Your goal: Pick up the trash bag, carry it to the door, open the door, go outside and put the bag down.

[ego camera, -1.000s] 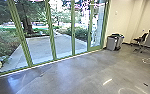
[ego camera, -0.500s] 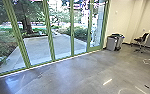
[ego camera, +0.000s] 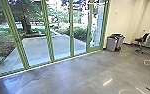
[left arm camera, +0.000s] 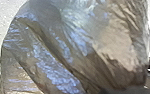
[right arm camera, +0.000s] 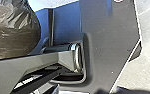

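The robot edges nearer the green-framed glass panels (ego camera: 71, 32), likely bringing the trash bag (left arm camera: 66, 45) toward the door, though one cannot tell whether either gripper is open or closed.

Wide dark-grey plate (right arm camera: 111, 45), thin pale edging; on it, a small round reddish mark (right arm camera: 118, 0). Grey angular jointed bar (right arm camera: 36, 62), silvery ring (right arm camera: 77, 58), overlapping the plate.

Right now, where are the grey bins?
The grey bins stand right of centre in the head view, by the pale wall, near the end of the green window frame.
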